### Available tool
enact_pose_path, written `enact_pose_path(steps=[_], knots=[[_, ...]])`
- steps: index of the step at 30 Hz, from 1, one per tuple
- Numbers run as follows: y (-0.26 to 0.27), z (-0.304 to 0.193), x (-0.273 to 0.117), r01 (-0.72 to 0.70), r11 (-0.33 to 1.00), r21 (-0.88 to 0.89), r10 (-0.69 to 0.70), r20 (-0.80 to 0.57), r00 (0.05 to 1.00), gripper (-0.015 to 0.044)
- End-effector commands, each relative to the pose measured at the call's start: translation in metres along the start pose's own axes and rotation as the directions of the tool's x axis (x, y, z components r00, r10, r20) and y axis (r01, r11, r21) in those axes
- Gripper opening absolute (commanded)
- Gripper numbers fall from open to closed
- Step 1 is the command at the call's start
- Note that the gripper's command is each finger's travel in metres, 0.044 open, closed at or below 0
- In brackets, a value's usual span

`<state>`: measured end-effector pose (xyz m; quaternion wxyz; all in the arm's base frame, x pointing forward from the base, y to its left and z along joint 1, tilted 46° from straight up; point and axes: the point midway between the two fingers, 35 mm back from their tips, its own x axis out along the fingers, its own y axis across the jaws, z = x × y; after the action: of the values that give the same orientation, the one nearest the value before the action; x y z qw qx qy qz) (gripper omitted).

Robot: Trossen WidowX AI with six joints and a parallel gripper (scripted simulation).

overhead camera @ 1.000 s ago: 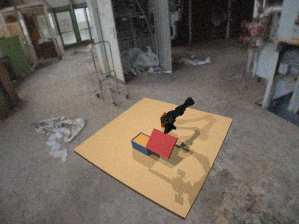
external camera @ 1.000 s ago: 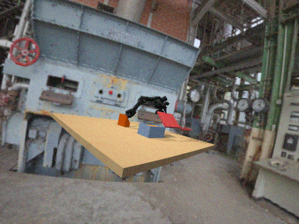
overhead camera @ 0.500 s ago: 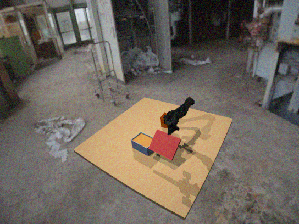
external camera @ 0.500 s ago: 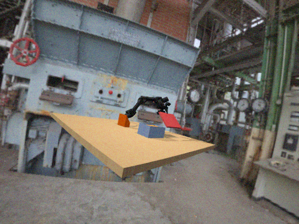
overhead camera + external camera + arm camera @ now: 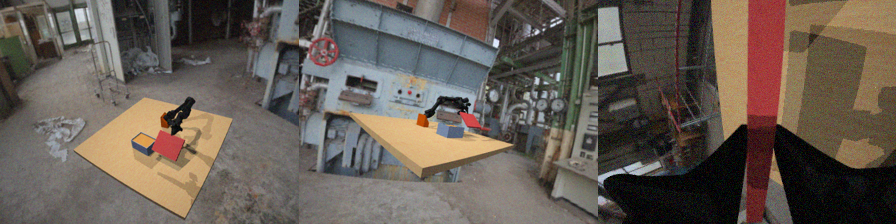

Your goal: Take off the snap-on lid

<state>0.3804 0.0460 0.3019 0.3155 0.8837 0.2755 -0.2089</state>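
The blue storage box (image 5: 142,147) (image 5: 450,132) stands open on the table, its orange-yellow inside showing in the top view. The red lid (image 5: 169,145) (image 5: 470,119) (image 5: 766,60) is in the air, tilted, beside the box on the arm's side; in the top view it hides a little of the box's right end. My gripper (image 5: 173,133) (image 5: 460,112) (image 5: 759,129) is shut on the lid's edge. The wrist view shows the lid edge-on, as a red strip between the two black fingers. The lid's underside is hidden in the top and exterior views.
The wooden table top (image 5: 115,154) (image 5: 409,145) carries the box. An orange block (image 5: 164,121) (image 5: 422,120) stands near the arm's base, behind the box. Shadows of the arm and lid fall across the table's right side in the top view.
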Motion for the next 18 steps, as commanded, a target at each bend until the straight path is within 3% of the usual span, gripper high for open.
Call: enact_pose_path(steps=[1, 18], knots=[[0.004, -0.0113, -0.0026, -0.016, 1.0, 0.0, 0.016, -0.001, 1.0, 0.0], [-0.0055, -0.0137, 0.0023, -0.017, 1.0, 0.001, 0.017, -0.002, 1.0, 0.0]])
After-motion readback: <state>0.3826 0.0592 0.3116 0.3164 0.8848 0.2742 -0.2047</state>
